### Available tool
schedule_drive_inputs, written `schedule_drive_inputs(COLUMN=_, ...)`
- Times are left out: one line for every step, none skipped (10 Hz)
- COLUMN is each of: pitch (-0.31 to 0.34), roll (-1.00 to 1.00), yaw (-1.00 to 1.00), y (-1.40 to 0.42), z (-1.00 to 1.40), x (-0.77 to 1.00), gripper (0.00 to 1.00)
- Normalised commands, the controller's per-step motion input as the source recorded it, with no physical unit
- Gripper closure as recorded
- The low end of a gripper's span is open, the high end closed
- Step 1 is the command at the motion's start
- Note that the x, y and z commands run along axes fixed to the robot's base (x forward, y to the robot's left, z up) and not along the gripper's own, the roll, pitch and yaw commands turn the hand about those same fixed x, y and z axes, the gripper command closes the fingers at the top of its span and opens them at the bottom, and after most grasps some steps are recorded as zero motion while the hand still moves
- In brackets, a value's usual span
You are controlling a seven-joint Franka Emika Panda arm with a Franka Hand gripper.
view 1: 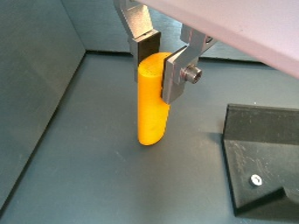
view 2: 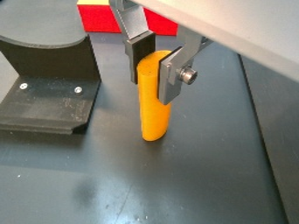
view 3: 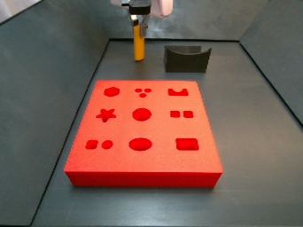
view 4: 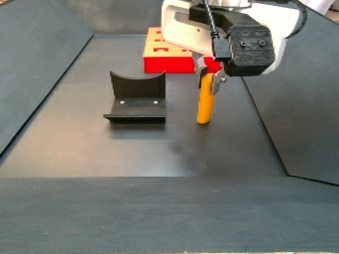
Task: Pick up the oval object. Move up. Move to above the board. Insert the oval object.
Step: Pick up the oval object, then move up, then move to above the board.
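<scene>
The oval object is a slim orange-yellow peg standing upright on the dark floor, also seen in a wrist view and in both side views. My gripper reaches down over its top end, and the two fingers press against opposite sides of it. The peg's foot appears to rest on the floor. The board, a flat red slab with shaped recesses, lies apart from the peg in the middle of the bin. A strip of it shows in a wrist view.
The fixture, a dark bracket on a base plate, stands beside the peg between it and nothing else; it shows in both wrist views. Sloping dark bin walls surround the floor.
</scene>
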Motion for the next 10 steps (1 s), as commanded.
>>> schedule_drive_inputs(pitch=0.000, roll=0.00, yaw=0.00, y=0.00, z=0.00, x=0.00, gripper=1.00)
schedule_drive_inputs(pitch=0.000, roll=0.00, yaw=0.00, y=0.00, z=0.83, x=0.00, gripper=1.00)
schedule_drive_inputs(pitch=0.018, roll=-0.01, yaw=0.01, y=0.01, z=0.83, x=-0.06, gripper=1.00)
schedule_drive_inputs(pitch=0.027, roll=0.00, yaw=0.01, y=0.01, z=0.73, x=-0.07, gripper=1.00)
schedule_drive_inputs(pitch=0.033, roll=0.01, yaw=0.00, y=0.01, z=0.59, x=-0.05, gripper=1.00)
schedule_drive_inputs(pitch=0.038, roll=0.03, yaw=-0.01, y=0.01, z=0.43, x=-0.04, gripper=1.00)
schedule_drive_inputs(pitch=0.044, roll=0.05, yaw=-0.01, y=0.01, z=0.20, x=-0.03, gripper=1.00)
schedule_drive_inputs(pitch=0.003, roll=-0.01, yaw=-0.03, y=0.36, z=1.00, x=-0.34, gripper=1.00)
schedule_drive_inputs(pitch=-0.001, roll=-0.01, yaw=-0.03, y=0.37, z=1.00, x=-0.34, gripper=1.00)
schedule_drive_inputs(pitch=-0.025, roll=-0.03, yaw=-0.04, y=0.29, z=1.00, x=-0.31, gripper=1.00)
